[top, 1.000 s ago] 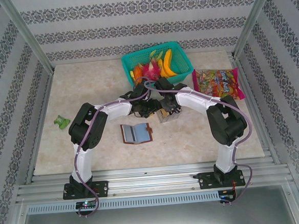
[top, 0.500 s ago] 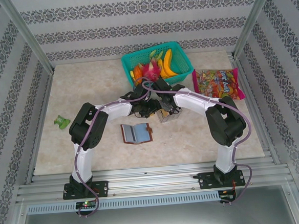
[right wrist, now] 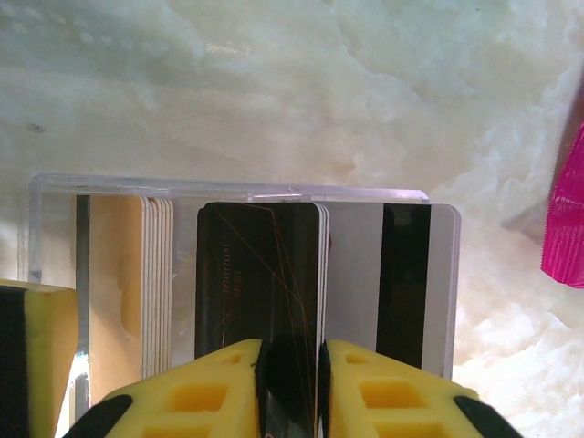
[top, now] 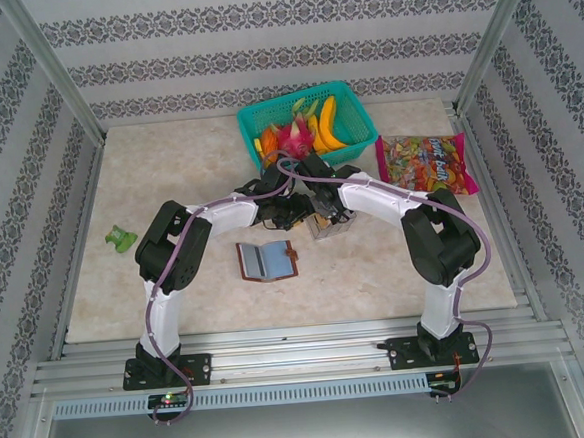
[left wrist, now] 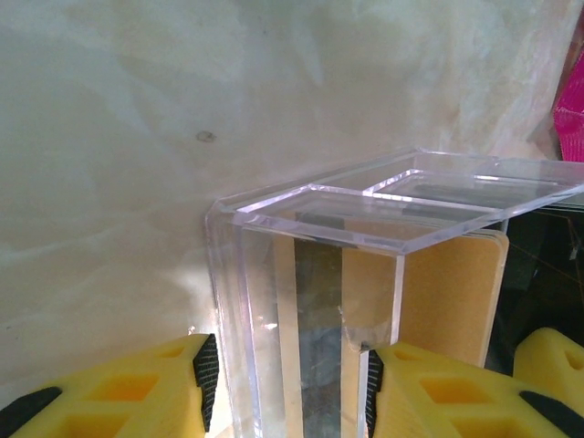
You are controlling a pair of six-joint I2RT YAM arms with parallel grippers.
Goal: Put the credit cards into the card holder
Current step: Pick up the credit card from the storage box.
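Right claw (right wrist: 290, 360) pinches a black card (right wrist: 260, 274), its print too small to read; left claw (left wrist: 289, 365) clamps the clear box (left wrist: 265, 310)

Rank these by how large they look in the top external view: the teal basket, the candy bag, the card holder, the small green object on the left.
1. teal basket, its near edge partly behind the arms
2. candy bag
3. card holder
4. green object

Open card holder (top: 267, 260) on pale table (top: 188, 166)
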